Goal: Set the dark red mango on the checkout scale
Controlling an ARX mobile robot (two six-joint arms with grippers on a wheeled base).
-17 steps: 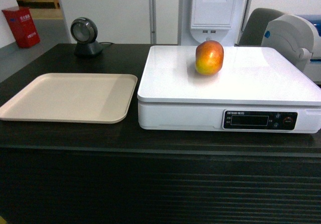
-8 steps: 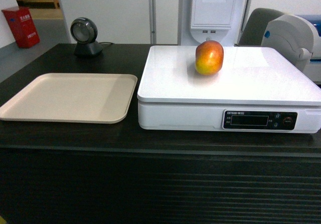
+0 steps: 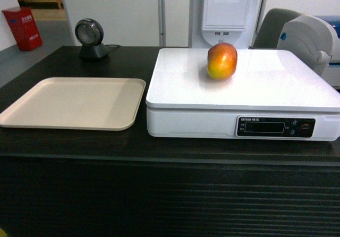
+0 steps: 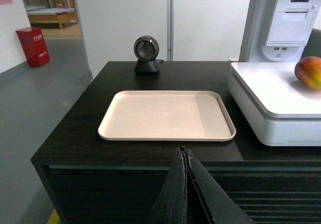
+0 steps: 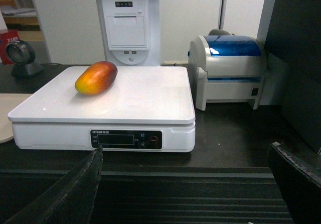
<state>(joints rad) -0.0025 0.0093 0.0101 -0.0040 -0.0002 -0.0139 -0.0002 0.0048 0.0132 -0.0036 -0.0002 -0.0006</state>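
The dark red mango (image 3: pixel 221 60) lies on the white scale (image 3: pixel 265 91), toward the back of its platform; no gripper touches it. The scale stands on the dark checkout counter (image 3: pixel 159 146) with its ribbed front. In the right wrist view the mango (image 5: pixel 96 78) rests on the scale (image 5: pixel 145 96) at the left rear, and my right gripper (image 5: pixel 185 158) is open, held back in front of the counter. My left gripper (image 4: pixel 183 153) is shut with nothing in it, in front of the counter edge. The mango (image 4: pixel 309 72) shows at the right edge there. Neither gripper appears in the head view.
A beige tray (image 3: pixel 74 103) lies left of the scale. A round black scanner (image 3: pixel 89 39) stands at the back left. Behind the scale rises a white receipt terminal (image 3: pixel 226 11), and a grey and blue printer (image 5: pixel 230 68) sits to the right. A red box (image 3: pixel 22 27) stands on the floor.
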